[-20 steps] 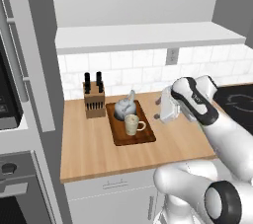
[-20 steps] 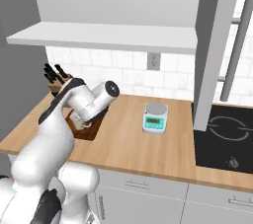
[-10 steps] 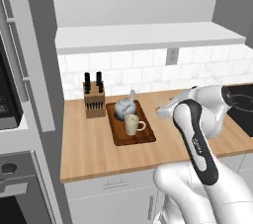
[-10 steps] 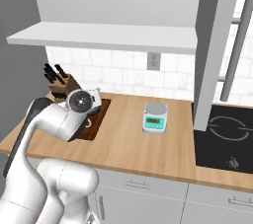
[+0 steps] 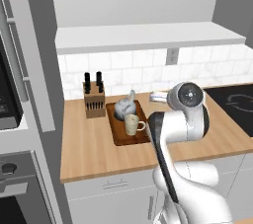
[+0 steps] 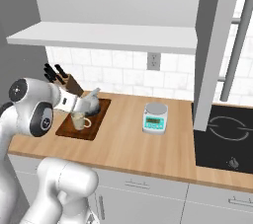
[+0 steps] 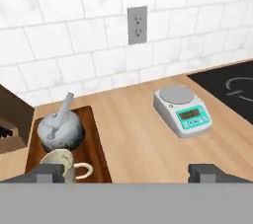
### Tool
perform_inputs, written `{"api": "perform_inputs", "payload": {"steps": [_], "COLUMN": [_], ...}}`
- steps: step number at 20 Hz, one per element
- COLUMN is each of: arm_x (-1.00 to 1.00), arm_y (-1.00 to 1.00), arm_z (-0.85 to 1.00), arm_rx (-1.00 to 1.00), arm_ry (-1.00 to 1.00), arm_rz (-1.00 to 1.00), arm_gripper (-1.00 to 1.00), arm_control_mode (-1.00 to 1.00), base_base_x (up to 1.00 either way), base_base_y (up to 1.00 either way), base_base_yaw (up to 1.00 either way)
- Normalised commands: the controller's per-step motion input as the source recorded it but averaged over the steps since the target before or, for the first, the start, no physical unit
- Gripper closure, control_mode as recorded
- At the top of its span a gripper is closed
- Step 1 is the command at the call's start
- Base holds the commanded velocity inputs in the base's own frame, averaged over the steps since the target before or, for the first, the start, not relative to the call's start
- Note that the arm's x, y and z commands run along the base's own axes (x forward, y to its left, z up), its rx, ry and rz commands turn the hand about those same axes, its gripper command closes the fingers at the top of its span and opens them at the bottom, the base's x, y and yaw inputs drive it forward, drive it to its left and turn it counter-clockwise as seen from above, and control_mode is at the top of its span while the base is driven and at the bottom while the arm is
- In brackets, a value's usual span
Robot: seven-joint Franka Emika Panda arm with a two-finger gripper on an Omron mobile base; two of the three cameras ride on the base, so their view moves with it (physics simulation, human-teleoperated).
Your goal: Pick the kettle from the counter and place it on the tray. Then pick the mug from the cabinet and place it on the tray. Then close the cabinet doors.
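The grey kettle (image 5: 124, 108) (image 6: 93, 103) (image 7: 59, 127) and the cream mug (image 5: 132, 124) (image 6: 79, 120) (image 7: 59, 162) both stand on the dark-brown tray (image 5: 118, 136) (image 6: 91, 131) (image 7: 95, 139), the mug in front of the kettle. The tray lies on the wood counter (image 5: 89, 154) (image 6: 133, 144). My gripper (image 7: 128, 173) is open and empty. It hangs in front of the tray, facing the back wall, with the mug just past its left fingertip (image 7: 49, 171). Both cabinet doors (image 6: 217, 45) (image 5: 47, 70) stand open, swung out towards me.
A knife block (image 5: 94, 100) (image 6: 69, 82) stands left of the tray. A white scale (image 6: 154, 117) (image 7: 183, 109) sits right of it. The black cooktop (image 6: 225, 129) (image 5: 237, 102) lies at the far right. My folded arm (image 5: 183, 119) rises just right of the tray. A wall outlet (image 7: 137, 24) is behind.
My arm has swung and folded, drawing the hand back from beside the tray to in front of it. The kettle and mug have stayed on the tray. The jaws stayed open.
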Motion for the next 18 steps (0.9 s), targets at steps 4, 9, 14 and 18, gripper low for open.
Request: {"api": "perform_inputs", "payload": {"steps": [4, 9, 14, 18], "arm_x": [-0.37, -0.53, -0.53, -0.39], "arm_y": [-0.07, -0.21, -0.23, -0.25], "arm_z": [0.3, 0.19, 0.18, 0.15], "arm_rx": [0.07, 0.01, 0.0, 0.0], "arm_ry": [-0.19, -0.4, -0.21, -0.04], "arm_rz": [-0.66, -0.37, -0.12, -0.06], "arm_gripper": [-1.0, -1.0, -1.0, -1.0], "arm_control_mode": [-1.0, -1.0, -1.0, -1.0], "base_base_x": [0.0, 0.0, 0.0, 0.0], "base_base_y": [0.0, 0.0, 0.0, 0.0], "base_base_yaw": [0.0, 0.0, 0.0, 0.0]}}
